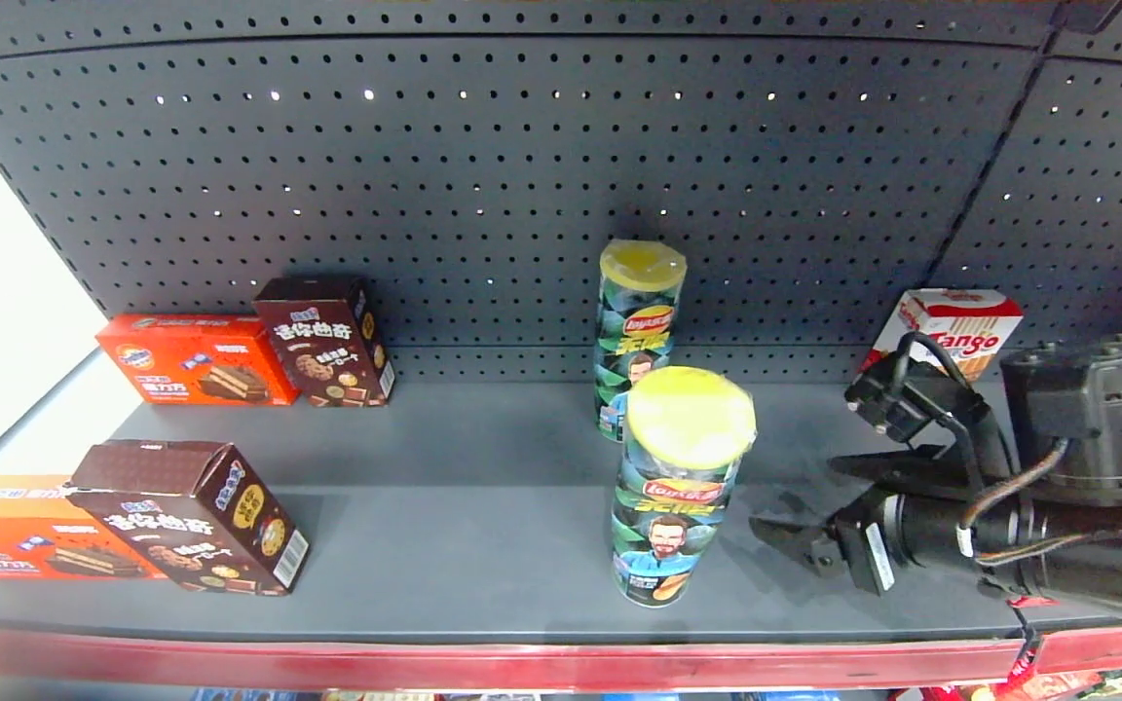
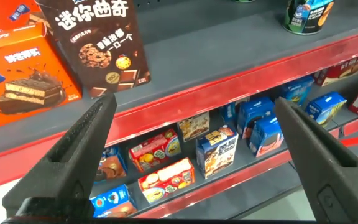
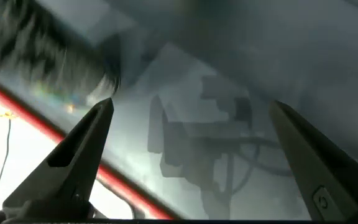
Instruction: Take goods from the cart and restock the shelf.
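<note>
On the shelf (image 1: pixel 483 526), the front can (image 1: pixel 678 487) stood directly before the rear can (image 1: pixel 637 331), right of centre. Rear boxes (image 1: pixel 269 360) stood at far left, front boxes (image 1: pixel 132 535) before them. The right box (image 1: pixel 951 331) stood at the rear, behind the right gripper (image 1: pixel 795 497).

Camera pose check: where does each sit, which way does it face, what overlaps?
Head: on the head, facing forward and down at the shelf board and pegboard; open right claw shows beside the front chip can.
Left wrist: on the left wrist, facing the red front edge and boxes below, past the open left claw.
Right wrist: on the right wrist, facing the board up close, past its spread fingers.
Shared: head and left wrist both show the front brown box and front orange box.
</note>
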Robot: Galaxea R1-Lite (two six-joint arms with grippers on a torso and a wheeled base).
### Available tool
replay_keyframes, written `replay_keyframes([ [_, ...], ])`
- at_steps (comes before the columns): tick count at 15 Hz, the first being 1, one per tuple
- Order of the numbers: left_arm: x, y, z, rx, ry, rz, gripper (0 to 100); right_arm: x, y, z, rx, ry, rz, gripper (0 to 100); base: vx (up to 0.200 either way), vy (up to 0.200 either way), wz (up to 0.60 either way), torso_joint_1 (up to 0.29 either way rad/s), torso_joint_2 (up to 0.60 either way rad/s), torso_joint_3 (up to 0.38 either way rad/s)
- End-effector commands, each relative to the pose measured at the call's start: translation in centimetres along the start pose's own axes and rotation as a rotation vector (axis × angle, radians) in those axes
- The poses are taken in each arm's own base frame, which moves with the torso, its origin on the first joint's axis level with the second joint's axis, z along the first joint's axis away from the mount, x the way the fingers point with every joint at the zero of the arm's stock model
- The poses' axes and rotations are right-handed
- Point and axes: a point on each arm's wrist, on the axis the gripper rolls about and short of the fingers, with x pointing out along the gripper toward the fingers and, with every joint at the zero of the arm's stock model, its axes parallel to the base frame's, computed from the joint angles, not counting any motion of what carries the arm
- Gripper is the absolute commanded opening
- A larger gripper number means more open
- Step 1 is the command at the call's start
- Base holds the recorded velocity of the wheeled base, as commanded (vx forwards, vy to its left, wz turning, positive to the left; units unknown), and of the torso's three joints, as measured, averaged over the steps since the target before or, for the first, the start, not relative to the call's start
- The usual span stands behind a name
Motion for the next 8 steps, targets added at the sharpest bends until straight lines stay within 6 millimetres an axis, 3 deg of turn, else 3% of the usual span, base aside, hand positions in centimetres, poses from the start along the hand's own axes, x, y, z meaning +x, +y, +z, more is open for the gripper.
replay_keyframes([
  [1, 0.0, 0.0, 0.0, -0.001, 0.002, 0.0, 100, 1.5, 0.4, 0.3, -0.007, 0.02, 0.012, 100, 0.0, 0.0, 0.0, 0.0, 0.0, 0.0],
  [8, 0.0, 0.0, 0.0, -0.002, 0.002, 0.0, 100, 2.6, 1.3, 0.5, -0.024, 0.031, 0.041, 100, 0.0, 0.0, 0.0, 0.0, 0.0, 0.0],
])
